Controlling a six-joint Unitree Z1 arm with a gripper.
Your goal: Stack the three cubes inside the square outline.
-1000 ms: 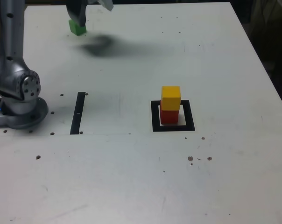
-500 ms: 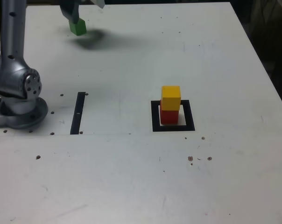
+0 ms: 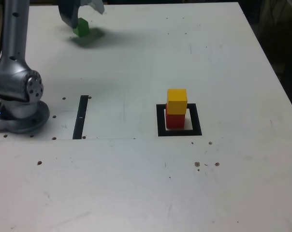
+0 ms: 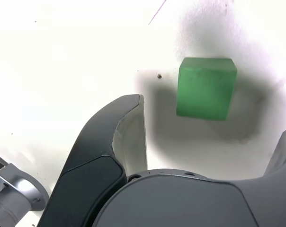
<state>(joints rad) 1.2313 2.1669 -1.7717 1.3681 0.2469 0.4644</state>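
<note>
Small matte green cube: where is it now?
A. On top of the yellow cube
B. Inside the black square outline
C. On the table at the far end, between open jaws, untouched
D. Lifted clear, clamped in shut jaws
C: the small matte green cube sits on the white table, with gaps to both jaws.

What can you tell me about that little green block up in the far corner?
The green block is a small matte cube of one solid colour, with slightly soft edges and no markings. It sits flat on the white table, far from the black square. The gripper hangs over it with jaws spread on both sides, not touching it in the wrist view.
</note>
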